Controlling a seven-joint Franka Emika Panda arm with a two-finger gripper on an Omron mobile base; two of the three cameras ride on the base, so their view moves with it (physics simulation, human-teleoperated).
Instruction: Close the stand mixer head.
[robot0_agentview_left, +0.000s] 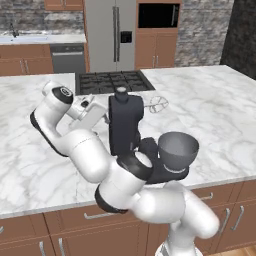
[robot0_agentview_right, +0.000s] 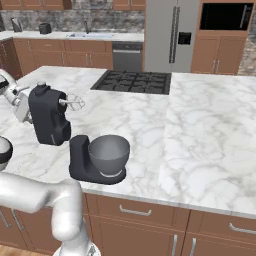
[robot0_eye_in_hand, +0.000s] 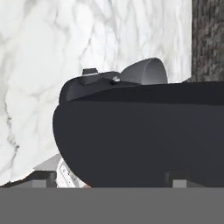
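Gripper (robot0_agentview_right: 26, 107): at the far left of the right base view, pressed against the back of the stand mixer head (robot0_agentview_right: 49, 121); whether its jaws are released or clenched cannot be told. Stand mixer head: dark charcoal, tilted up, upright above the marble island counter (robot0_agentview_right: 200, 130); round knob on top, wire whisk (robot0_agentview_right: 73, 104) pointing sideways toward the cooktop (robot0_agentview_right: 134, 81). Mixer base (robot0_agentview_right: 80, 162): just right, near the counter's front edge, carrying the grey mixing bowl (robot0_agentview_right: 108, 153).

Marble island counter (robot0_agentview_right: 200, 130), black cooktop (robot0_agentview_right: 132, 81), steel fridge (robot0_agentview_right: 170, 35), wooden cabinets (robot0_agentview_right: 60, 60)
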